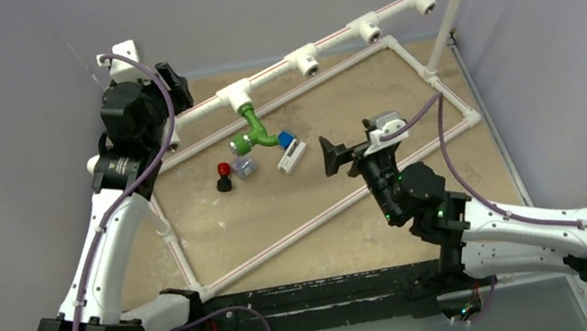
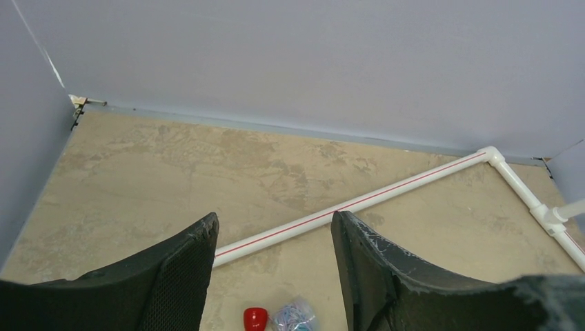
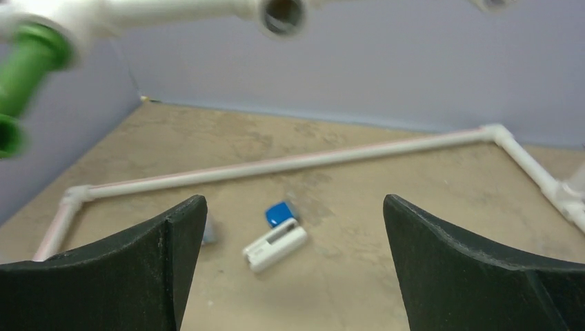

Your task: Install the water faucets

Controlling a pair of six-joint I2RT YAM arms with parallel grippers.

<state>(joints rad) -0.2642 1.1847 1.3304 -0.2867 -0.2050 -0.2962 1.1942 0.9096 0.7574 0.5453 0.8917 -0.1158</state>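
Green plastic faucet with a curved spout (image 1: 254, 127) hangs from a white tee fitting (image 1: 236, 94), the second from the left end of the raised rail of the white red-striped pipe frame (image 1: 339, 31). Its spout bends down towards the tan mottled tabletop (image 1: 334, 108). In the right wrist view the same faucet appears blurred at the upper left.

White plastic faucet with a blue handle (image 1: 290, 153) lies on its side on the tabletop, just right of the green faucet's lower end and inside the frame's floor rectangle. Black plastic faucet with a red knob (image 1: 224, 176) rests on the tabletop to the left, just beside a small clear, bluish item (image 1: 244, 168) whose nature cannot be told. The other tee fittings along the rail show bare openings.

Left gripper (image 2: 274, 221) is raised over the left part of the frame. Its fingers (image 2: 186, 276) are spread apart with nothing between them; the red knob shows at the lower edge of its wrist view. Right gripper (image 3: 293, 203) is near the white faucet, to its right and apart from it, jaws wide and holding nothing.
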